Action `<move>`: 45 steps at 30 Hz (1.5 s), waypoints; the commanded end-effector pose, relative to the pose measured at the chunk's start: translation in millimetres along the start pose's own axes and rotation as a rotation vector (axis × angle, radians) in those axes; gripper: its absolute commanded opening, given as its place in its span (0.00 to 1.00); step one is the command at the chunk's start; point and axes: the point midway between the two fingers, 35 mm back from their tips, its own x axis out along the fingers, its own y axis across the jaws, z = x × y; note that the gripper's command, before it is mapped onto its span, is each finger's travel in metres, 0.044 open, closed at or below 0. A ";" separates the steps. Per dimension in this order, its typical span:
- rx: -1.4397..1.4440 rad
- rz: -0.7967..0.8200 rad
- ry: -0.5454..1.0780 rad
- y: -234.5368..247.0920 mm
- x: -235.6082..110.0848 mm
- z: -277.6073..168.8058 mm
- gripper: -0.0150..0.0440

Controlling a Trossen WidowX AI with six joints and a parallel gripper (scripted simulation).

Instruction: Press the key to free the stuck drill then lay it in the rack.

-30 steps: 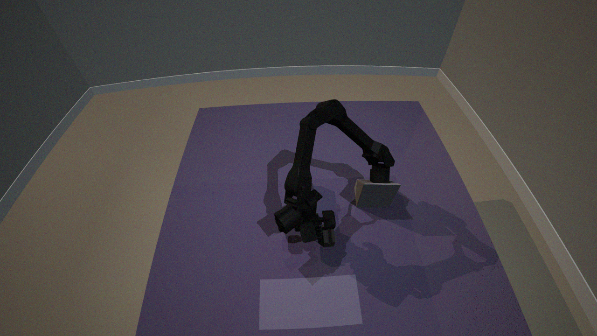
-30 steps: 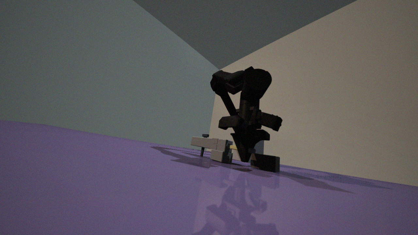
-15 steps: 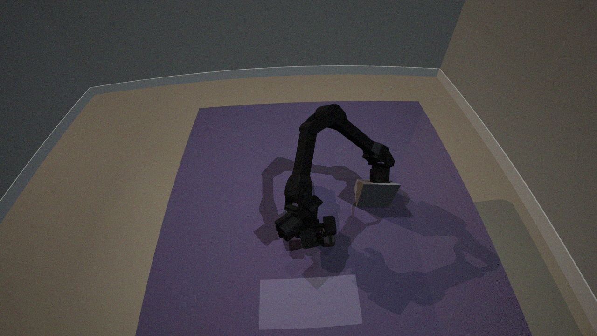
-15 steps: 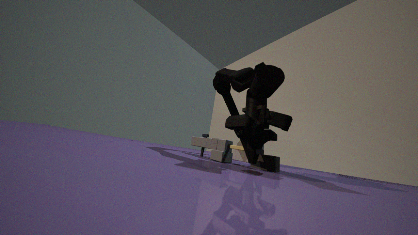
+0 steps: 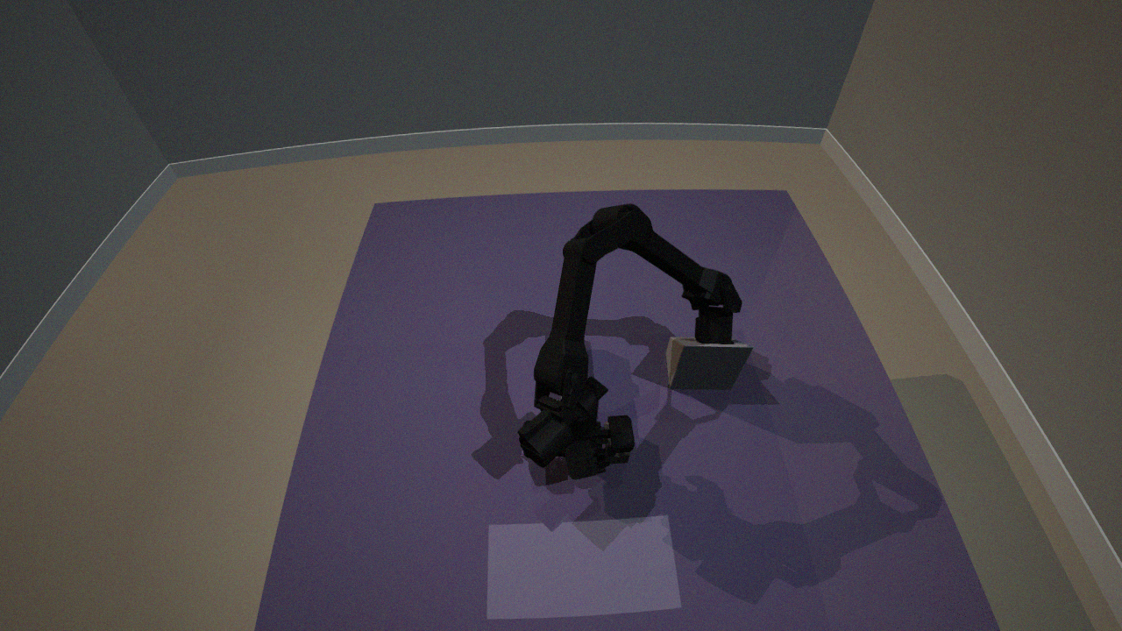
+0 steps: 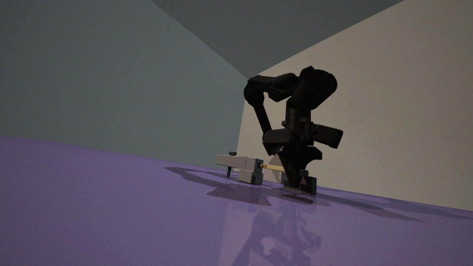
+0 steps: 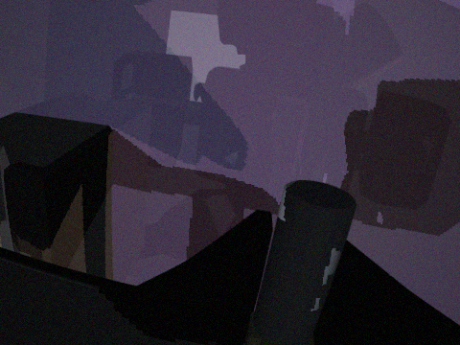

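My gripper [image 5: 584,461] [image 6: 293,182] [image 7: 286,230] hangs low over the purple mat and is shut on the drill [image 6: 273,167] [image 7: 306,275]. The drill has a dark round end and a yellow shaft. In the exterior view the shaft runs level from my fingers into the grey block [image 6: 254,164]. A grey arm [image 6: 230,161] reaches left from that block and carries the small dark key [image 6: 232,153] on top. A low dark block [image 6: 310,186], perhaps the rack, lies on the mat right beside my fingers. In the top view my arm hides the drill and the grey block.
The arm's base stands on a beige block [image 5: 706,367] at the right of the purple mat [image 5: 408,314]. A pale rectangle [image 5: 580,569] is marked on the mat in front of my gripper. Tan floor and walls surround the mat.
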 end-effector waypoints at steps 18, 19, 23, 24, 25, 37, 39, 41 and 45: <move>0.003 0.000 -0.004 0.2 -5.4 19.8 0.25; 0.003 0.000 -0.004 0.0 -6.0 19.8 0.25; 0.003 0.000 -0.004 -0.2 -8.8 19.6 0.25; 0.003 0.000 -0.004 -0.2 -9.5 19.6 0.25; 0.003 0.000 -0.004 -0.2 -10.1 19.5 0.25; 0.003 0.000 -0.004 -0.3 -17.9 19.0 0.25; 0.003 0.000 -0.004 -0.4 -19.2 18.9 0.25; 0.003 0.000 -0.004 -0.4 -20.5 18.8 0.25; 0.003 0.000 -0.005 -0.4 -23.1 18.6 0.25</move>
